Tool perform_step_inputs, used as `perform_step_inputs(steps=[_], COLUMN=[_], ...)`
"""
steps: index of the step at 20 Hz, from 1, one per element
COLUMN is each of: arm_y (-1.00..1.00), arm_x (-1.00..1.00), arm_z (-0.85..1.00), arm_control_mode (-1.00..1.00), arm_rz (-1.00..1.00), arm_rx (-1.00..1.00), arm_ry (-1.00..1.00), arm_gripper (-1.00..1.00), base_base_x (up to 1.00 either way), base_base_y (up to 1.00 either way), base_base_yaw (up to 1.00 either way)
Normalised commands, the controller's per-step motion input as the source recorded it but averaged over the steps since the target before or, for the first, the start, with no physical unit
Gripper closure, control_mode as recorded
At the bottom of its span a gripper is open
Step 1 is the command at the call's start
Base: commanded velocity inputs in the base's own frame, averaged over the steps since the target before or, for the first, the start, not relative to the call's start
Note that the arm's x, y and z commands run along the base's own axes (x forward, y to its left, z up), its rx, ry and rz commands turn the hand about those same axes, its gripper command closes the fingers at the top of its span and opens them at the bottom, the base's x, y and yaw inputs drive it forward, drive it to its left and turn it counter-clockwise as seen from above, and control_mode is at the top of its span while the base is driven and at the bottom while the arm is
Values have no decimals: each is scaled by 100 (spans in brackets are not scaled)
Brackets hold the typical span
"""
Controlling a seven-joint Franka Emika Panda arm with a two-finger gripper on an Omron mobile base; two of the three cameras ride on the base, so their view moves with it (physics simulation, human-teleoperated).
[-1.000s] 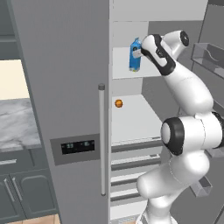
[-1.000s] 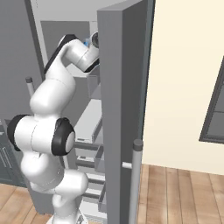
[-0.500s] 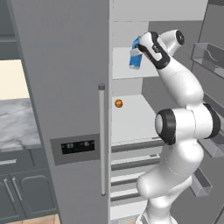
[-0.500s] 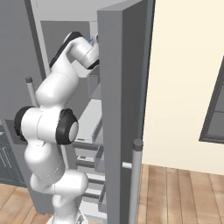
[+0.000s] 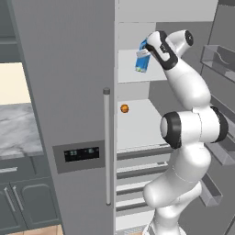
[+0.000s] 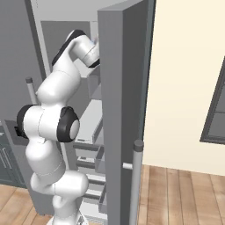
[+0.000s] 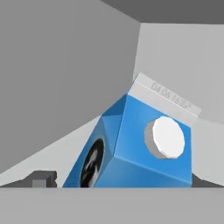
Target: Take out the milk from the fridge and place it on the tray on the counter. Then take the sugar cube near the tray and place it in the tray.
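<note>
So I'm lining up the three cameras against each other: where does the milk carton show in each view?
Left base view: the milk carton is tilted over an upper fridge shelf, top centre, in the arm's hand.
Right base view: I cannot make it out; the arm and the open fridge door cover that spot.
Hand view: it sits tilted at lower centre, close up.
Shared landmark: the white fridge shelf.

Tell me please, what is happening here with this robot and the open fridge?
The white robot arm reaches into the open fridge, up to a high shelf where the blue milk carton is. Its gripper has closed on the carton and holds it, so the milk is now tilted. The hand view shows the carton very close, with its white cap. A small orange ball lies on the shelf below. Part of the marble counter shows left of the fridge.
</note>
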Motion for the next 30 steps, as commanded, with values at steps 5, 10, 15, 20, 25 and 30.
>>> perform_step_inputs(steps=[5, 10, 15, 20, 25, 30], arm_y=[1, 1, 20, 42, 53, 27], arm_x=[0, 0, -45, -67, -56, -91], arm_z=[0, -2, 1, 9, 0, 0], arm_control_mode=[-100, -100, -100, -100, -100, -100], arm_rz=[1, 1, 0, 0, 0, 0], arm_rx=[0, 0, -2, -9, -10, -5], arm_ry=[-4, -1, -11, -13, -7, -15], arm_gripper=[100, 100, 100, 100, 100, 100], base_base_x=[0, 0, 0, 0, 0, 0], base_base_y=[0, 0, 0, 0, 0, 0], base_base_yaw=[0, 0, 0, 0, 0, 0])
